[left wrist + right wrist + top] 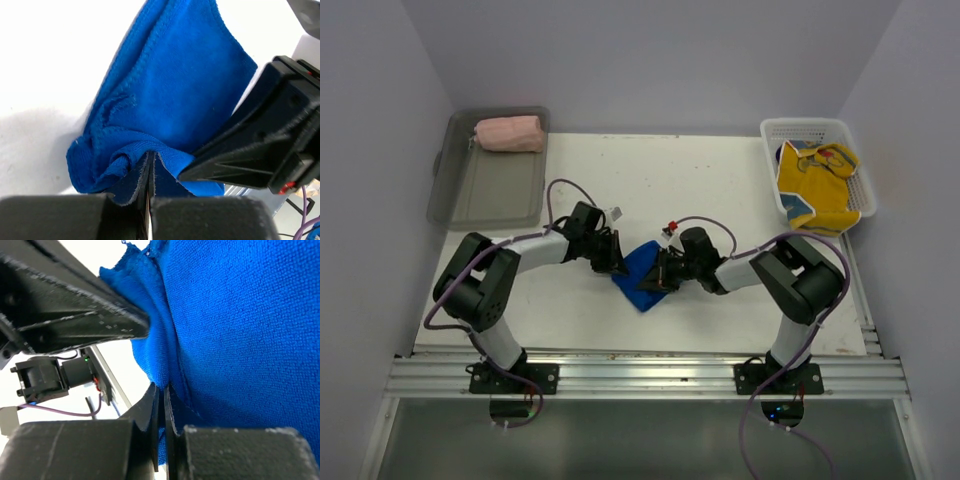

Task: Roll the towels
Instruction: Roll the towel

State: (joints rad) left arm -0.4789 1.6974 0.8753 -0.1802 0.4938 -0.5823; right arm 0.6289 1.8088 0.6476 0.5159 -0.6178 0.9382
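White table (720, 190), matte, boxed in by plain pale walls (650, 60) on 3 sides. An alu rail (650, 372) runs along the near edge w/ both arm bases bolted on it. Blue towel (642, 272) is mid-table, a bit toward the near edge, bunched into a rough wedge btwn the two tools. L gripper (617, 264) comes at it from the left and R gripper (661, 274) from the right, tips close together at the cloth. L wrist view: jaws pressed together w/ a thin fold of the towel's hemmed edge pinched btwn them, the rest of the cloth fanning away over the white top, soft grey shadow beside it. R wrist view: same story, jaws closed on a fold of blue terry, the other tool's black finger right alongside. Can't tell if the towel's underside touches the table or hangs just off it. Far left corner: grey plastic bin (490, 190) partly off the table edge, a pink towel (510, 133) rolled up at its far end. Far right corner: white mesh basket (817, 128) holding crumpled yellow cloth (817, 185). Purple cables loop off both arms.
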